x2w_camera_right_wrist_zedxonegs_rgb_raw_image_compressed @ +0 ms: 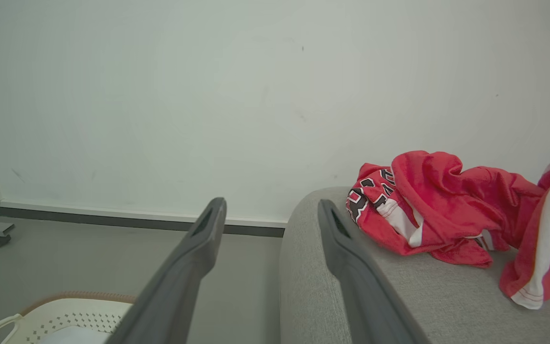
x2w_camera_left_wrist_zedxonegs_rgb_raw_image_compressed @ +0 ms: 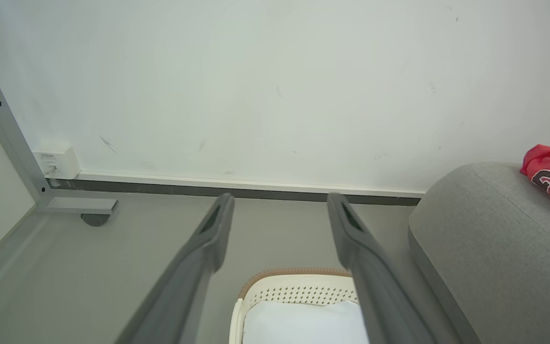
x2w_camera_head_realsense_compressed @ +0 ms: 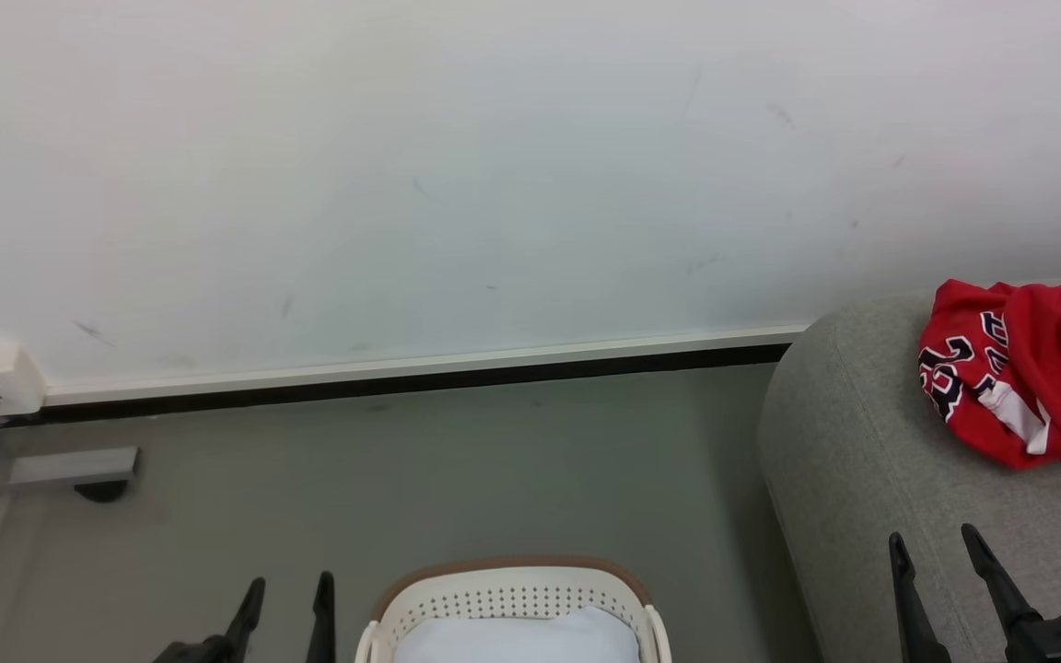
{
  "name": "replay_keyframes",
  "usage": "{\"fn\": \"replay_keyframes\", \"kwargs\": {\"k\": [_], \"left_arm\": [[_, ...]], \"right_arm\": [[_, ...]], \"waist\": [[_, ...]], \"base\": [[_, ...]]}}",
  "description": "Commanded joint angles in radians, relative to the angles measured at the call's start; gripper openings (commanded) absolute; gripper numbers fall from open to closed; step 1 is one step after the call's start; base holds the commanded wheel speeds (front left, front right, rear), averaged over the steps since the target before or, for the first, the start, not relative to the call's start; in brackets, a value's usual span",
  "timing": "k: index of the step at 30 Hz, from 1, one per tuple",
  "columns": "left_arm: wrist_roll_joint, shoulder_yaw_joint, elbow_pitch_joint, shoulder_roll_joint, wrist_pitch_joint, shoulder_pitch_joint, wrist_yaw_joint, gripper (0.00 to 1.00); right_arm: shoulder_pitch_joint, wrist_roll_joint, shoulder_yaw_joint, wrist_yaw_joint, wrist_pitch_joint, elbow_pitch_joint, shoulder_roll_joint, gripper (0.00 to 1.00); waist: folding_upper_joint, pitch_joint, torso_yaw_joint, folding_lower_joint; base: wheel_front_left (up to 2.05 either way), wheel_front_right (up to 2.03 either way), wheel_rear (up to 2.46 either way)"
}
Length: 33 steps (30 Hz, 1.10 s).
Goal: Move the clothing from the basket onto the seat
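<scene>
Status: clothing [x2w_camera_head_realsense_compressed: 1028,368] on seat [x2w_camera_head_realsense_compressed: 862,460]; basket [x2w_camera_head_realsense_compressed: 512,564] holds a white sheet [x2w_camera_head_realsense_compressed: 521,640].
The red clothing lies crumpled on the seat, ahead and to the right of the right end effector [x2w_camera_head_realsense_compressed: 933,536], apart from it, long axis running sideways across the seat. The left end effector [x2w_camera_head_realsense_compressed: 292,580] is farther, beside the basket. Both stand wide open, empty.
</scene>
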Motion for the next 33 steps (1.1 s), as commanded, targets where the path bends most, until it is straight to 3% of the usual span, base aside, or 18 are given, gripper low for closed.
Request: {"fn": "replay_keyframes", "kwargs": {"k": [1, 14, 15, 20, 33], "left_arm": [[0.018, 0.011, 0.005, -0.004, -0.001, 0.014, -0.006, 1.00], [0.048, 0.058, 0.023, -0.037, -0.001, 0.004, -0.044, 1.00], [0.044, 0.058, 0.022, -0.038, 0.000, 0.002, -0.044, 0.00], [0.036, 0.056, 0.062, -0.046, 0.005, 0.017, -0.045, 0.00], [-0.200, 0.096, 0.047, -0.053, 0.071, -0.010, -0.070, 0.00]], "right_arm": [[-0.008, 0.006, 0.005, -0.002, 0.001, 0.008, 0.000, 1.00], [-0.025, 0.009, 0.041, -0.002, 0.001, 0.037, 0.000, 1.00], [-0.018, 0.007, 0.041, 0.000, 0.000, 0.034, 0.001, 0.00], [0.007, 0.016, 0.038, 0.000, 0.005, 0.073, 0.008, 0.00], [-0.012, 0.286, 0.016, 0.000, 0.071, 0.055, 0.006, 0.00]], "waist": [[0.0000, -0.002, 0.001, 0.0001], [0.0000, -0.007, 0.009, 0.0001], [0.0000, -0.007, 0.009, 0.0001], [0.0000, -0.007, 0.009, 0.0001], [0.0000, -0.001, 0.016, 0.0001]], "base": [[0.00, 0.00, 0.00], [0.00, 0.00, 0.00], [0.00, 0.00, 0.00], [0.00, 0.00, 0.00], [0.00, 0.00, 0.00]]}}
